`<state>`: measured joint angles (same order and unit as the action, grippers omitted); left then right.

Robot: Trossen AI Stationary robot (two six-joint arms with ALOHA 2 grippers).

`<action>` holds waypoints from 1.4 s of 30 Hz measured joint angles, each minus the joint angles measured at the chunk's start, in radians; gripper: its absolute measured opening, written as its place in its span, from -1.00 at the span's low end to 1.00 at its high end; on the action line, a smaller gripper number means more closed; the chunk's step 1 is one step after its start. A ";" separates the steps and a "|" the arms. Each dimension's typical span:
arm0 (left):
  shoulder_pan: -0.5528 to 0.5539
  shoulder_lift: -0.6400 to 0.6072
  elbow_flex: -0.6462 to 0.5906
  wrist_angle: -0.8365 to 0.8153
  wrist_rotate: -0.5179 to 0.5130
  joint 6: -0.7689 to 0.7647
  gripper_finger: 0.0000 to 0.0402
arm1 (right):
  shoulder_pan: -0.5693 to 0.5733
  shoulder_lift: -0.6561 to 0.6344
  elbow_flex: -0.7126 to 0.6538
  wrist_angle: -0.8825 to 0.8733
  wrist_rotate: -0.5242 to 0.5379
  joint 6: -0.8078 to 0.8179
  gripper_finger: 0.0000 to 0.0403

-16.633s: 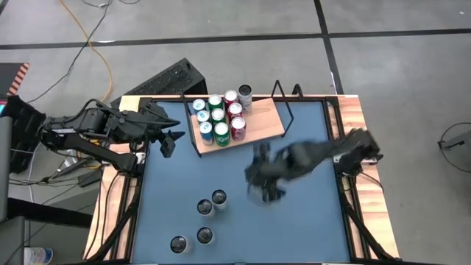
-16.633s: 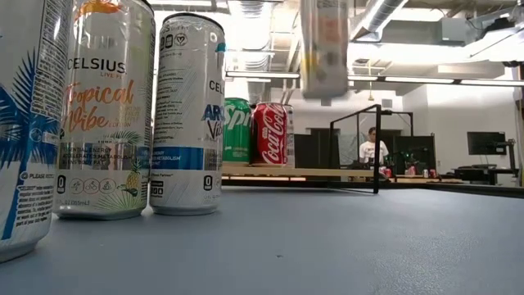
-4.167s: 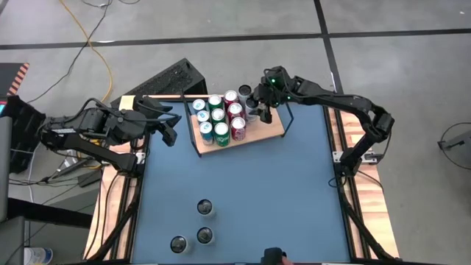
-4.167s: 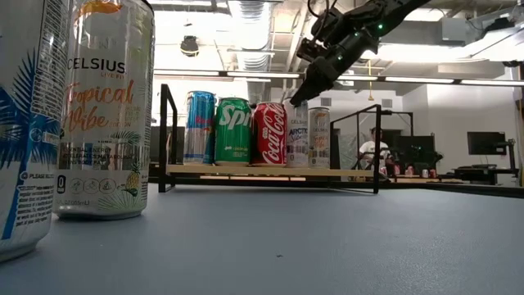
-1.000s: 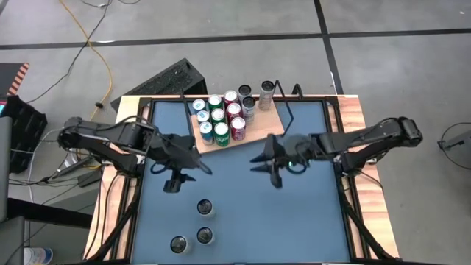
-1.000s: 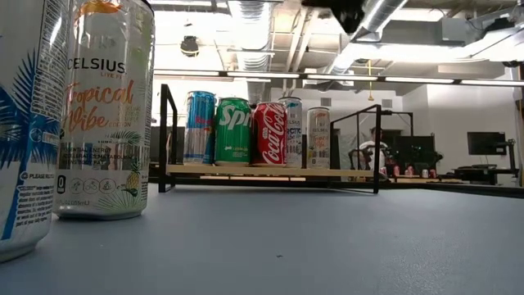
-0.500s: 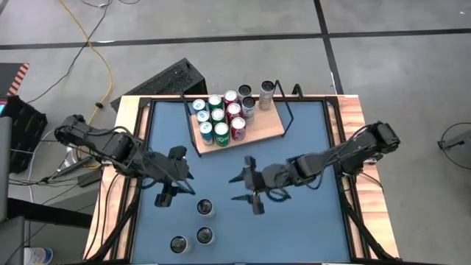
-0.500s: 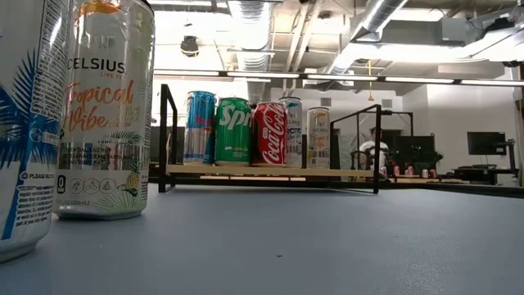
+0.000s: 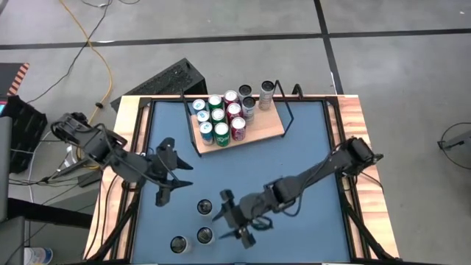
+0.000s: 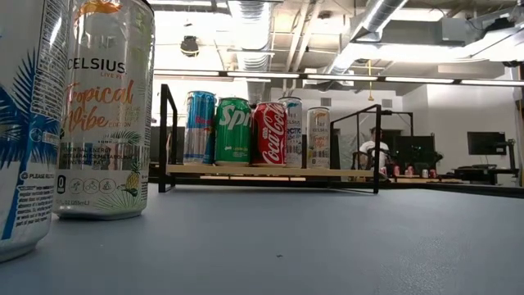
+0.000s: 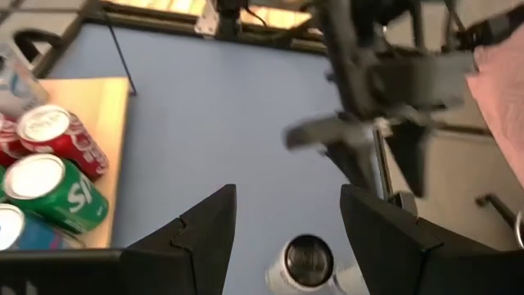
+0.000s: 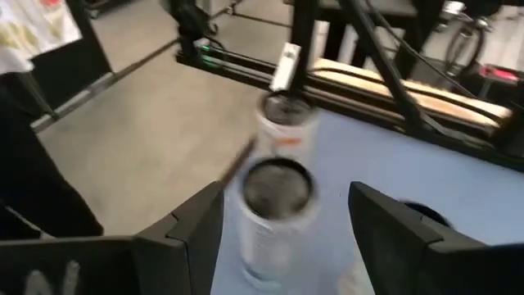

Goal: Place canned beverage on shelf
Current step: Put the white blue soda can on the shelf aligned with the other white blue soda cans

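Right gripper (image 9: 234, 217) now down by loose cans (image 9: 204, 207) — open, empty; twelve cans on shelf (image 9: 266, 126).

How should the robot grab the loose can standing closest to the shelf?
By the curved side wall of the tall slim aluminium can, near mid-height, fingers level, coming from the right gripper's side: it stands upright, with the two neighbouring cans nearer the front edge.
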<state>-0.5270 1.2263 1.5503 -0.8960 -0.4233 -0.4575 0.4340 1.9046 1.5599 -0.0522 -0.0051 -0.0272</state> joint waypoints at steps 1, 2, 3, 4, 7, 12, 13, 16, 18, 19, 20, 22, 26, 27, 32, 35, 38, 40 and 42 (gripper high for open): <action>-0.006 0.000 0.009 -0.002 -0.015 -0.002 0.03 | 0.011 0.014 0.020 -0.003 0.000 0.001 0.22; -0.012 0.000 0.017 -0.002 -0.029 -0.008 0.03 | 0.022 0.030 0.042 -0.002 0.000 0.009 0.22; -0.019 0.000 0.026 -0.002 -0.042 -0.017 0.03 | 0.033 0.042 0.059 0.006 0.001 0.023 0.22; -0.026 0.000 0.033 -0.003 -0.060 -0.029 0.03 | 0.043 0.050 0.067 0.005 0.005 0.038 0.22; -0.050 0.000 0.041 -0.001 -0.091 -0.064 0.03 | 0.069 0.081 0.076 0.007 0.034 0.114 0.22; -0.089 0.000 0.041 -0.003 -0.116 -0.099 0.03 | 0.103 0.126 0.071 0.014 0.100 0.252 0.22; -0.095 0.000 0.041 -0.003 -0.120 -0.105 0.03 | 0.106 0.132 0.071 0.030 0.108 0.279 0.22; -0.116 0.001 0.041 -0.003 -0.126 -0.111 0.03 | 0.111 0.137 0.071 0.023 0.136 0.349 0.22; -0.130 0.001 0.041 -0.003 -0.127 -0.102 0.03 | 0.111 0.144 0.072 0.019 0.171 0.385 0.22; -0.136 0.001 0.041 -0.005 -0.128 -0.094 0.03 | 0.111 0.144 0.072 0.007 0.191 0.403 0.22; -0.142 0.001 0.041 -0.003 -0.130 -0.089 0.03 | 0.113 0.146 0.071 -0.008 0.210 0.424 0.22; -0.150 0.001 0.040 -0.005 -0.132 -0.086 0.03 | 0.115 0.147 0.071 -0.023 0.242 0.470 0.22; -0.166 0.001 0.040 -0.005 -0.134 -0.068 0.03 | 0.126 0.146 0.071 -0.082 0.333 0.556 0.22; -0.171 0.001 0.040 -0.005 -0.135 -0.060 0.03 | 0.132 0.146 0.071 -0.089 0.348 0.571 0.22; -0.182 0.001 0.040 -0.005 -0.138 -0.018 0.03 | 0.164 0.146 0.071 -0.146 0.426 0.632 0.22; -0.182 0.001 0.040 -0.006 -0.148 -0.001 0.03 | 0.181 0.146 0.071 -0.182 0.490 0.654 0.22; -0.182 0.001 0.040 -0.006 -0.162 0.013 0.03 | 0.181 0.146 0.071 -0.184 0.507 0.656 0.22; -0.182 0.001 0.040 -0.006 -0.171 0.026 0.03 | 0.174 0.146 0.071 -0.171 0.500 0.644 0.22; -0.182 0.001 0.040 -0.006 -0.186 0.034 0.03 | 0.165 0.146 0.071 -0.152 0.482 0.611 0.23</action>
<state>-0.7091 1.2274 1.5902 -0.9019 -0.6089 -0.4235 0.5990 2.0506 1.6311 -0.2044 0.4772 0.5843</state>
